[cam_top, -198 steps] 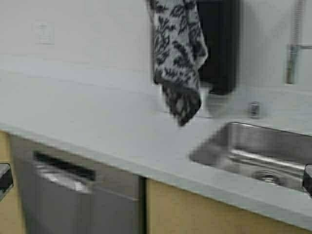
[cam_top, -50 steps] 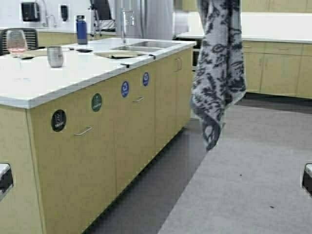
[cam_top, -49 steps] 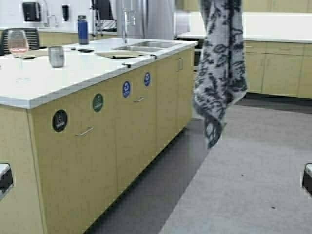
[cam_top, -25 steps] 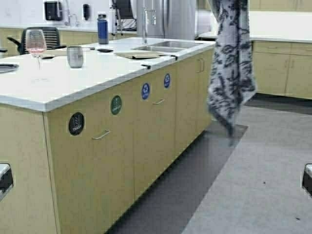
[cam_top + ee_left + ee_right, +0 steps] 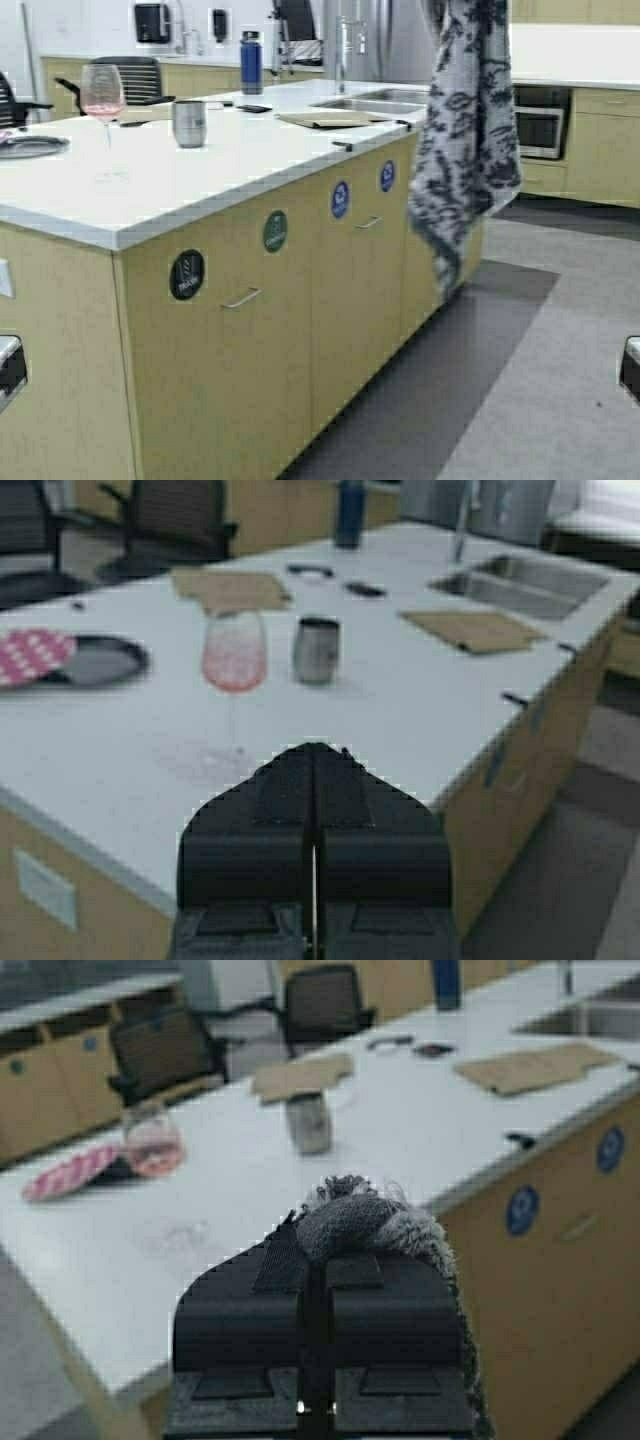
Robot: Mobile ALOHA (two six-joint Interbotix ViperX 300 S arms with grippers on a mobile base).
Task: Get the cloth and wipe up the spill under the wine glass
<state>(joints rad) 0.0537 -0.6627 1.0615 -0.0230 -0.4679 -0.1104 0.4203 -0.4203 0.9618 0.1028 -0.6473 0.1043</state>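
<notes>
Hanging from the right hand (image 5: 318,1260), the cloth (image 5: 465,140).

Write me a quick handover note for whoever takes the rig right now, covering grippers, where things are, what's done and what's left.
Right gripper: shut on the cloth, which hangs in front of the robot, beside the kitchen island.
Left gripper: shut, holding nothing, raised and facing the countertop.
Wine glass: upright on the island top with pink liquid in it; the steel tumbler stands beside it.
Spill: a faint pink patch around the glass foot.
Done: cloth fetched.
Left: close in on the island, lift the glass, wipe beneath it.
</notes>
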